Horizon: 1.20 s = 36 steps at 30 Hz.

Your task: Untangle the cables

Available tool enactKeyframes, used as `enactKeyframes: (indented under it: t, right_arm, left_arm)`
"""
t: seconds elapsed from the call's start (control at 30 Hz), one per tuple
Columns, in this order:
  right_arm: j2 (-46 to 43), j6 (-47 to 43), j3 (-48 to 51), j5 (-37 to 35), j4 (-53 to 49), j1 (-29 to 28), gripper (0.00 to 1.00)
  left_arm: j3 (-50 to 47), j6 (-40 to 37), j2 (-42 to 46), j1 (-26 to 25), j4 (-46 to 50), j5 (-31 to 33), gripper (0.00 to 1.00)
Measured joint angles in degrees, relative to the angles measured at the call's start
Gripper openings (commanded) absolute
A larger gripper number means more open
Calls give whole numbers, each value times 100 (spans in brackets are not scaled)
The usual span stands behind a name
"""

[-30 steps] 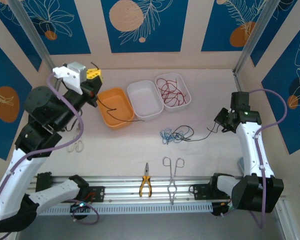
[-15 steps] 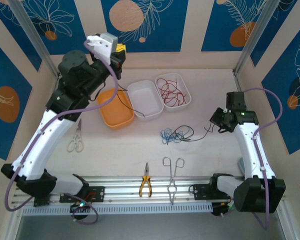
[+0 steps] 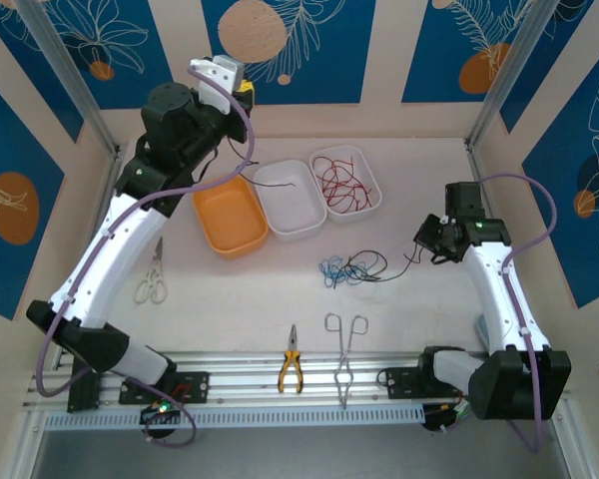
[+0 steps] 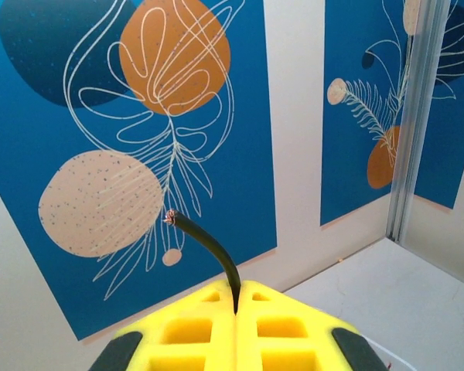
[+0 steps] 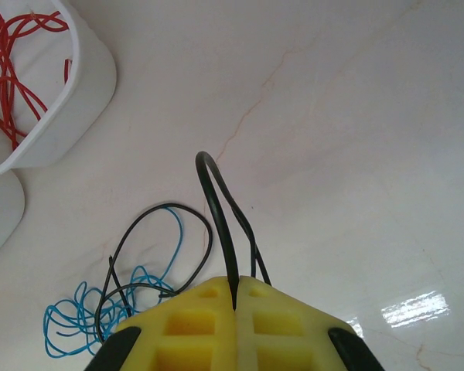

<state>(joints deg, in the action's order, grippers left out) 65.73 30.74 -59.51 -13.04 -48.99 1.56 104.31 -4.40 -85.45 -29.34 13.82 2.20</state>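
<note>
From above, my left gripper [image 3: 242, 92] is high by the back wall, pinched on a black cable [image 3: 280, 185] that hangs into the middle white tray [image 3: 299, 232]. My right gripper [image 3: 426, 239] clamps a second black cable [image 3: 399, 267] that runs to the blue cables [image 3: 331, 269] on the table.

Left wrist: my fingers [image 4: 193, 328] are shut on the black cable [image 4: 209, 243].

Right wrist: my fingers [image 5: 193, 325] pinch the second black cable [image 5: 215, 201]. Red cables [image 5: 11, 46] lie in the end tray [image 5: 85, 85].

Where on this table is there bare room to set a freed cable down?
Bare table lies between the scissors, the orange bin and the pliers. Another patch sits right of the white bin of red cables, toward the right wall. It is crowded around the blue and black tangle, just beyond the forceps.
</note>
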Motion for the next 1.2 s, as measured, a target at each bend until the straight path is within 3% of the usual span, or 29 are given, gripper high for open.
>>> enactKeyframes:
  t: [0.43, 0.77, 1.0, 1.2]
  right_arm:
    - [125, 107, 2, -2, 63, -326, 0]
    - [210, 192, 2, -26, 81, -522, 0]
    - [330, 236, 0, -48, 87, -634, 0]
    - [424, 240, -7, -68, 105, -660, 0]
  left_arm:
    - [-151, 660, -1272, 0, -184, -872, 0]
    - [894, 903, -2802, -2, -94, -1729, 0]
    - [2459, 857, -4035, -2, 52, -2354, 0]
    - [2719, 929, -4544, -2, 13, -2793, 0]
